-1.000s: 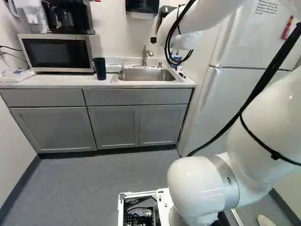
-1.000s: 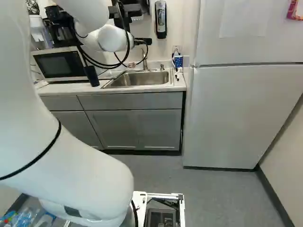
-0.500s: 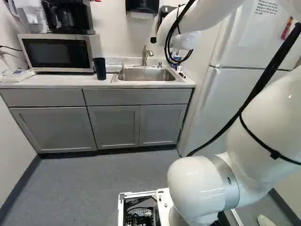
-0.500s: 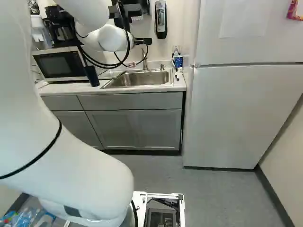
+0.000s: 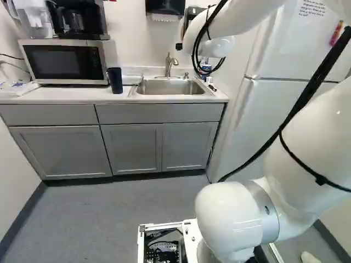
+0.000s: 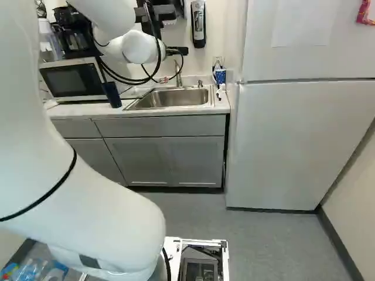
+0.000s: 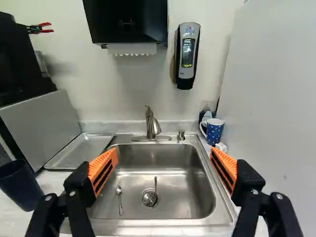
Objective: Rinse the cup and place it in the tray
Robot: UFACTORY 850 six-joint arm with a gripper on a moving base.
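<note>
Hand is released, fingers wide apart, nothing gripped; it hangs over the near side of the sink. Can't tell which cup is meant: dark blue cup stands upright on the surface, beside the hand on the microwave side, outside that finger; polka-dot mug sits ahead, past the other finger, between sink and fridge. Metal tray lies ahead on the microwave side, between microwave and sink. Dead ahead, in line with the gap between the fingers: faucet, sticking up at the sink's back edge, small pump just beside it. Two spoons in the basin, one at the drain. Fridge walls off the mug's side; bottle behind the mug. Towel dispenser and soap dispenser on the wall ahead, above the faucet.
</note>
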